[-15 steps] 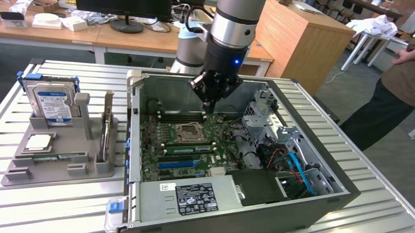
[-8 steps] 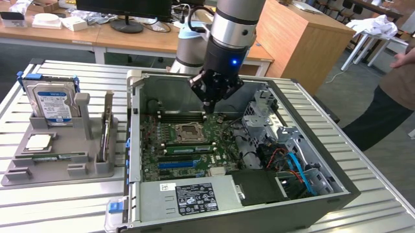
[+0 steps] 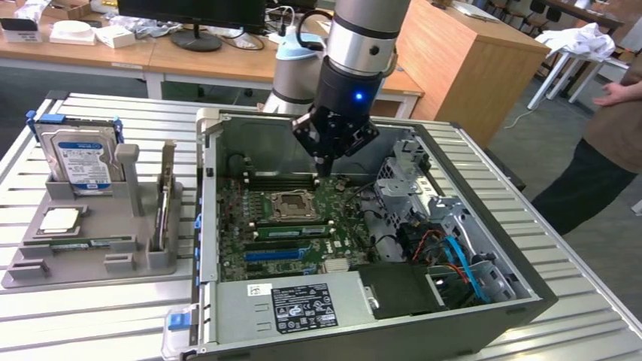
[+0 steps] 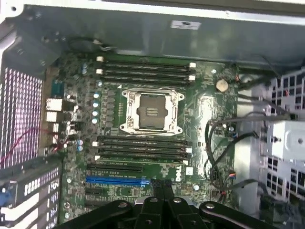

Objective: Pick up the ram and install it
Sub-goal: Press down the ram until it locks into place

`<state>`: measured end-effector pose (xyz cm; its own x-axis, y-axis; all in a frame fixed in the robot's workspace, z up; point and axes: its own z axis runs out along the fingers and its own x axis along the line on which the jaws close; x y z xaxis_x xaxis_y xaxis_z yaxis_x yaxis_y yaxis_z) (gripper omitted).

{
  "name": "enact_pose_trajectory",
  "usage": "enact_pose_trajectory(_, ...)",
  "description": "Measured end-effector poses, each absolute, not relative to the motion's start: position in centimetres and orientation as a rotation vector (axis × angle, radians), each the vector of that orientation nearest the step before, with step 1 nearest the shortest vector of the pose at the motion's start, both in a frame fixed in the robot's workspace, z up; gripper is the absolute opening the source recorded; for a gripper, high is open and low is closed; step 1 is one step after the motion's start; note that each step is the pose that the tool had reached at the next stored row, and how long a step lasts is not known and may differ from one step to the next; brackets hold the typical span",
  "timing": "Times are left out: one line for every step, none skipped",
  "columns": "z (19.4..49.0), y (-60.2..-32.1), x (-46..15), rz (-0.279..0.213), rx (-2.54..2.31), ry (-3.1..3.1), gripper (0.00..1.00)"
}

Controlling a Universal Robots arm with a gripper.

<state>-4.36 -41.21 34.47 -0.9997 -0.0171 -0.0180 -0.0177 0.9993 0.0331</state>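
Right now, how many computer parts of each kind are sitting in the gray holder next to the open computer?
Hard drive: 1
Processor chip: 1
Ram stick: 1
Expansion card: 1
Total: 4

"DELL" on the motherboard (image 4: 177, 173)

Exterior view: high, off the arm, angled down across the slatted desk (image 3: 90, 316) at the open computer case (image 3: 482, 316), middling distance, room behind. Wrist view: close, straight down into the case onto the motherboard (image 4: 209, 109), jaws at the frame edge. Shared: motherboard (image 3: 236, 218), empty processor socket (image 3: 291, 203) (image 4: 151, 112), memory slots (image 4: 145, 71).
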Motion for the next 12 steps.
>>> enact_pose_trajectory(34.46, -41.21, -4.36, 0.052, 0.001, 3.123, 0.10)
enact_pose_trajectory(34.45, -41.21, -4.36, 0.052, 0.026, 3.123, 0.10)
enact_pose_trajectory(34.45, -41.21, -4.37, 0.051, 0.045, 3.122, 0.10)
enact_pose_trajectory(34.45, -41.21, -4.37, 0.051, 0.053, 3.122, 0.10)
enact_pose_trajectory(34.45, -41.21, -4.36, 0.051, 0.054, 3.122, 0.10)
enact_pose_trajectory(34.45, -41.21, -4.36, 0.051, 0.054, 3.122, 0.10)
enact_pose_trajectory(34.45, -41.21, -4.36, 0.051, 0.054, 3.122, 0.10)
enact_pose_trajectory(34.45, -41.21, -4.36, 0.051, 0.054, 3.122, 0.10)
enact_pose_trajectory(34.45, -41.21, -4.36, 0.051, 0.054, 3.122, 0.10)
enact_pose_trajectory(34.45, -41.21, -4.37, 0.051, 0.054, 3.122, 0.10)
enact_pose_trajectory(34.45, -41.21, -4.37, 0.051, 0.054, 3.122, 0.10)
enact_pose_trajectory(34.45, -41.21, -4.37, 0.051, 0.054, 3.122, 0.10)
